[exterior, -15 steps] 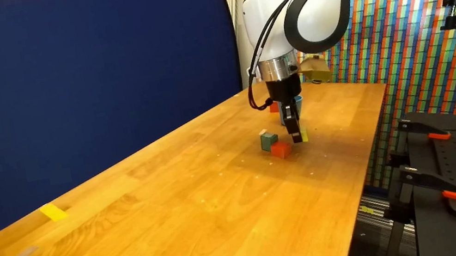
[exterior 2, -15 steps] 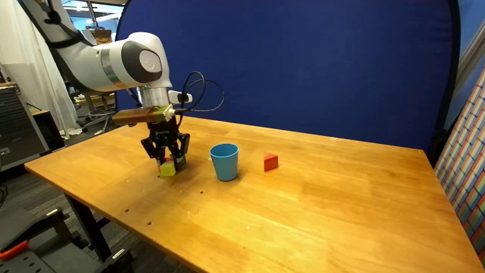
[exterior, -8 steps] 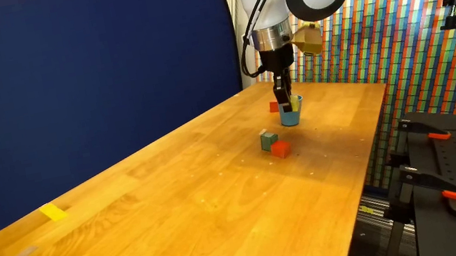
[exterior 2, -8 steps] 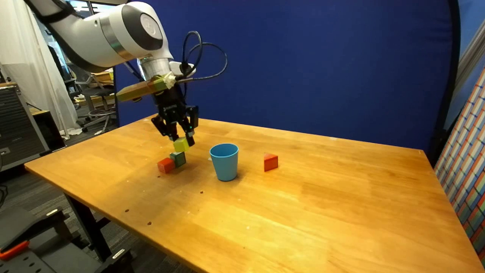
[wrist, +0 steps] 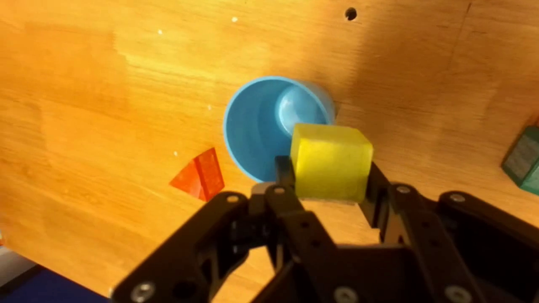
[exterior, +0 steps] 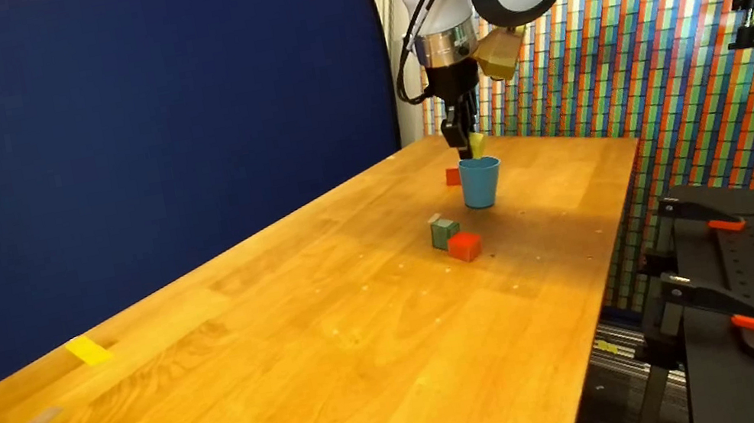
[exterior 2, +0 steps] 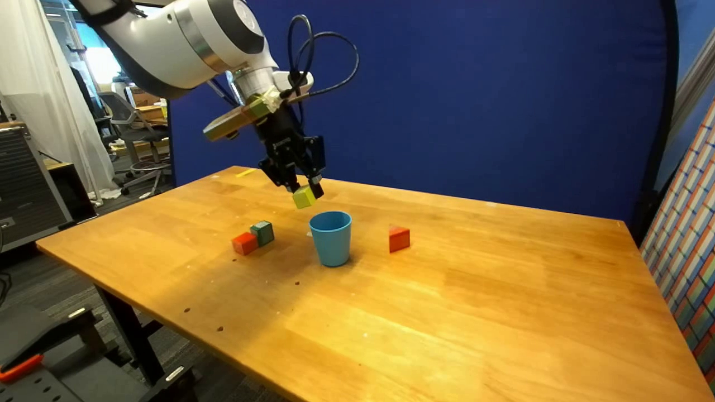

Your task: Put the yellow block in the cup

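Observation:
The yellow block [exterior 2: 304,197] is a small cube, held in the air above the table; it also shows in the other views [exterior: 478,145] [wrist: 331,164]. My gripper [exterior 2: 305,188] is shut on it, with one finger on each side in the wrist view [wrist: 330,176]. The light-blue cup [exterior 2: 333,243] stands upright on the table, its opening facing up. In an exterior view the block is above and to the left of the cup's rim. In the wrist view the block covers the lower right part of the cup's rim [wrist: 261,122], and the visible cup floor is bare.
A green block [exterior 2: 262,233] and a red-orange block [exterior 2: 244,243] lie against each other beside the cup. A red wedge-shaped block [exterior 2: 399,239] stands on the cup's other side, close to it in the wrist view [wrist: 202,174]. A flat yellow piece [exterior: 89,350] lies near the table edge.
The gripper has lifted the yellow block off the table from beside the red-orange and green blocks and carried it up and toward the cup, tilting. The cup and other blocks have not moved.

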`<state>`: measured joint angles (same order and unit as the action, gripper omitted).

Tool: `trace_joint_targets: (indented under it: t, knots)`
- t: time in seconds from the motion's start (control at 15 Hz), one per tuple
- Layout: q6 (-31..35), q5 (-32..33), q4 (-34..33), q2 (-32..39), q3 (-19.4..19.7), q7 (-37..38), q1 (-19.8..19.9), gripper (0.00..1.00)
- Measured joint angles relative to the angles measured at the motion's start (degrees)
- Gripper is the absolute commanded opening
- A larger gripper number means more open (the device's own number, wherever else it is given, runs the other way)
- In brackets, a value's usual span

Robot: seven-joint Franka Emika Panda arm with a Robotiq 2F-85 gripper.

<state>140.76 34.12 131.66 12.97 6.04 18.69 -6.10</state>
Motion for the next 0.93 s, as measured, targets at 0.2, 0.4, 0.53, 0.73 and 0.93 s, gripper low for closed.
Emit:
trace_joint_targets:
  t: [0.2, 0.4, 0.53, 0.73, 0.93]
  knots:
    - [0.00, 0.93, -1.20, 1.13, 0.79, 1.11, 0.80, 0.15]
    - [0.00, 1.53, -2.27, 2.16, 1.61, 2.01, 1.15, 0.66]
    - [0.00, 1.60, -2.85, 2.78, 1.98, 2.69, 1.20, 0.79]
    - [-0.02, 1.60, -3.37, 3.69, 2.09, 2.70, 1.30, 1.00]
    - [-0.03, -1.18, -2.97, 4.06, 1.72, 0.92, 1.92, 1.00]
